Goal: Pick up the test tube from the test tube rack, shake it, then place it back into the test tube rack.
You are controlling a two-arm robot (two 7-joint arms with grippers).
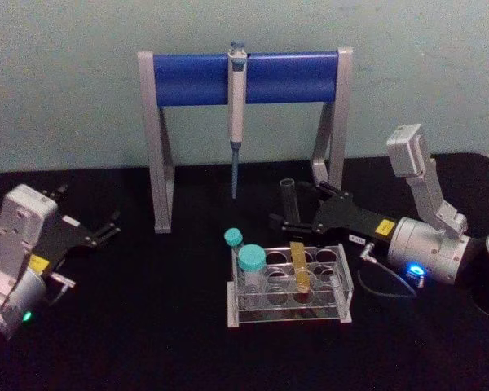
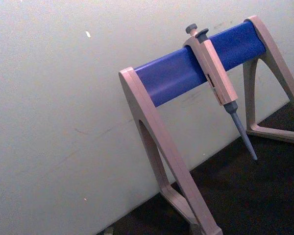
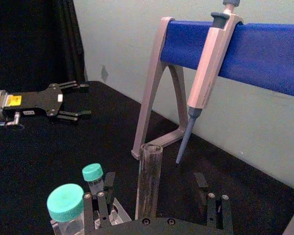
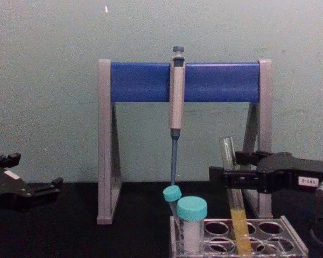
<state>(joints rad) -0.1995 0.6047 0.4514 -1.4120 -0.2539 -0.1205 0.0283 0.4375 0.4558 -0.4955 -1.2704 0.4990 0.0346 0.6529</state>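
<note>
Rack (image 1: 342, 281) front and left: bare table (image 1: 147, 326), open lane up to left gripper (image 1: 90, 208). Two capped tubes (image 1: 252, 259) crowd rack's left end. Behind: stand (image 1: 187, 77) legs, pipette (image 1: 236, 122) tip hanging near tube (image 1: 298, 273). Right gripper (image 1: 279, 205) straddles tube, jaws apart, blocking the right side.

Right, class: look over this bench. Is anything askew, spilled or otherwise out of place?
The test tube leans in the test tube rack instead of standing upright, its open top tipped toward the robot's left. The right gripper sits around it, fingers open. The smaller teal-capped tube leans too. No spill shows.
</note>
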